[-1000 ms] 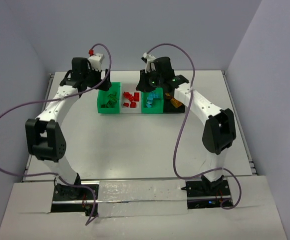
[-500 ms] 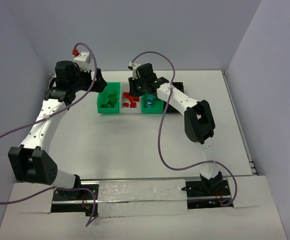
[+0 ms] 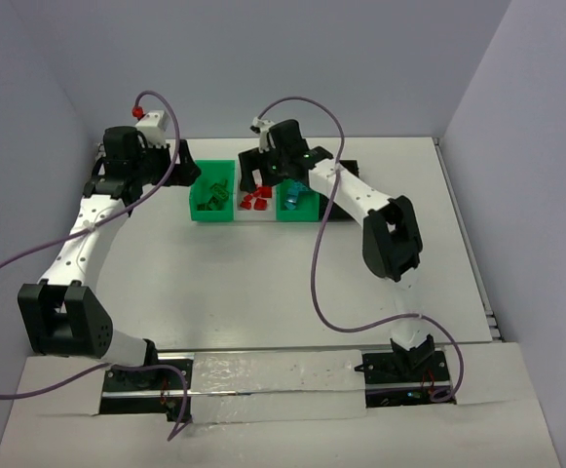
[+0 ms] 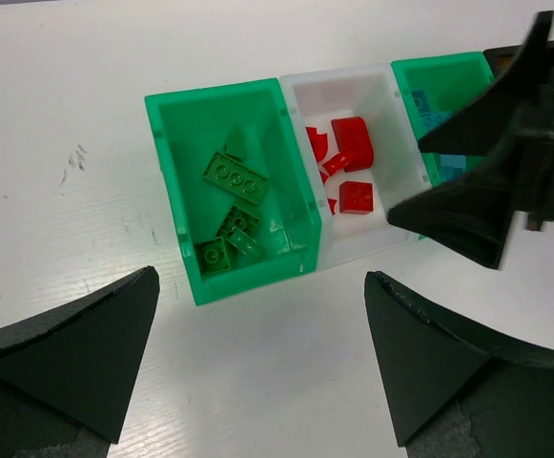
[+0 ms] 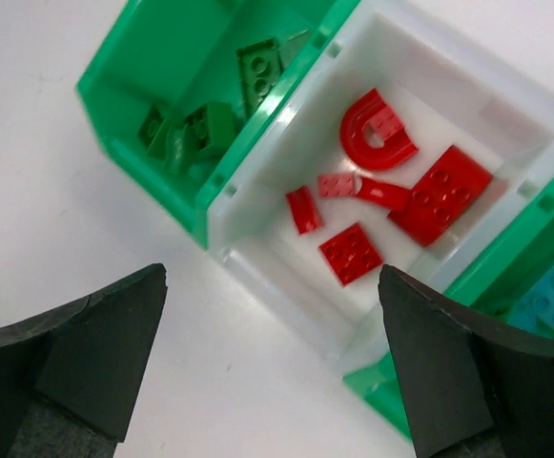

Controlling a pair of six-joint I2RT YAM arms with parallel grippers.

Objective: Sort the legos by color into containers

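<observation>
Four containers stand in a row: a green bin [image 3: 212,193] with green legos [image 4: 234,176], a white bin [image 5: 286,277] with red legos [image 5: 353,253], a second green bin [image 3: 295,202] with cyan-blue legos [image 5: 553,296], and a black bin [image 3: 349,166] mostly hidden by the right arm. My right gripper [image 5: 272,286] hangs open and empty over the white bin's [image 3: 256,200] near rim. My left gripper [image 4: 260,286] is open and empty, over bare table to the left of the first green bin [image 4: 176,191].
The right gripper's dark fingers [image 4: 486,181] reach over the second green bin [image 4: 439,72] in the left wrist view. White table surface [image 3: 263,283] spreads in front of the bins. Purple cables loop off both arms.
The right arm came down over the white bin and its jaws opened. The left arm drew back leftward, away from the first green bin.
</observation>
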